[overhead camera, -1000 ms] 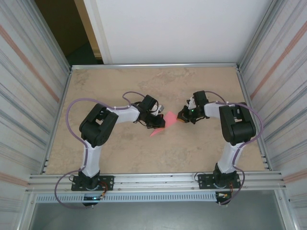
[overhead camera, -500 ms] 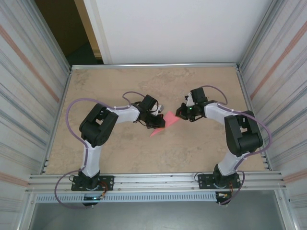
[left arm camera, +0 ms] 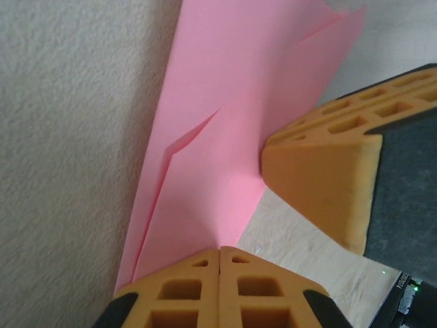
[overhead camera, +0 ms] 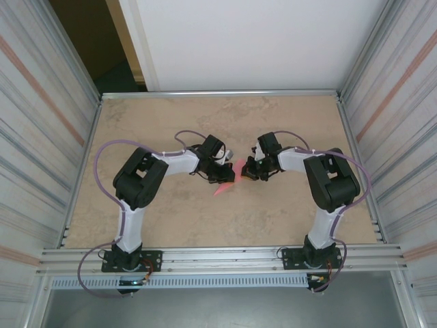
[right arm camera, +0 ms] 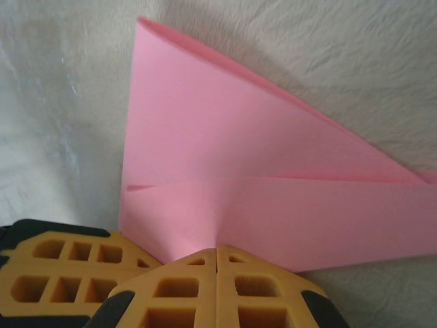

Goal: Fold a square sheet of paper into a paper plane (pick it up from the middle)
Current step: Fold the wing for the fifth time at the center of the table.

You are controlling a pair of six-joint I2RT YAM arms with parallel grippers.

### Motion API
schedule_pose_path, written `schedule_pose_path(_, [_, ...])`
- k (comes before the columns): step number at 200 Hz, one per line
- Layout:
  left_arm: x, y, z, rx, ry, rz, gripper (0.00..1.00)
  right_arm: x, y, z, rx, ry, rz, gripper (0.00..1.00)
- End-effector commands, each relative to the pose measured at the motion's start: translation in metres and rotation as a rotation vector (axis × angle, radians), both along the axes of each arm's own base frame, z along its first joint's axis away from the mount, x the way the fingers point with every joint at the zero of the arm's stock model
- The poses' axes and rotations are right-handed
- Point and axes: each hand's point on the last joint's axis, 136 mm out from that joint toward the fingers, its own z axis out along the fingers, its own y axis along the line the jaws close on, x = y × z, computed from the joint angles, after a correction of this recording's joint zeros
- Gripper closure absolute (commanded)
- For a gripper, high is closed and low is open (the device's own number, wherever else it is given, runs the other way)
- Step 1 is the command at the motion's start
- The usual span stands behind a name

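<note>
The pink sheet of paper [overhead camera: 222, 189] is folded into a narrow, pointed paper plane shape with straight creases and lies on the table's middle between both grippers. My left gripper [overhead camera: 229, 177] is shut on one edge of the paper [left arm camera: 225, 137]; its closed fingertips [left arm camera: 220, 250] pinch the pink layers. My right gripper [overhead camera: 244, 171] is shut on the opposite edge of the paper [right arm camera: 259, 157], jaws pressed together [right arm camera: 217, 249]. The two grippers nearly touch: the right gripper's fingers [left arm camera: 321, 181] show beside the paper in the left wrist view, and the left gripper's fingers [right arm camera: 61, 266] in the right wrist view.
The beige tabletop [overhead camera: 218, 123] is bordered by a metal frame with corrugated walls left [overhead camera: 41, 137] and right [overhead camera: 396, 137]. Both arms bend inward from their bases at the near edge.
My right gripper has moved left, closing on the left gripper, and less pink paper shows between them. The left arm has stayed in place.
</note>
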Motion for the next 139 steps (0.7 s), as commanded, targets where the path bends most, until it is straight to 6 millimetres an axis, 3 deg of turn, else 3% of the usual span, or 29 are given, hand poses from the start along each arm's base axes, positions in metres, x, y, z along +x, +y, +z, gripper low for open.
schedule_pose_path(1, [-0.017, 0.015, -0.019, 0.089, 0.065, -0.020, 0.97, -0.002, -0.011, -0.018, -0.031, 0.044, -0.033, 0.97])
schedule_pose_path(43, [-0.031, 0.019, -0.024, 0.075, 0.065, -0.099, 0.94, -0.010, -0.034, -0.045, -0.088, 0.111, -0.052, 0.97])
schedule_pose_path(139, [-0.089, 0.073, -0.041, 0.109, 0.118, -0.118, 0.89, -0.002, -0.042, -0.046, -0.105, 0.118, -0.039, 0.98])
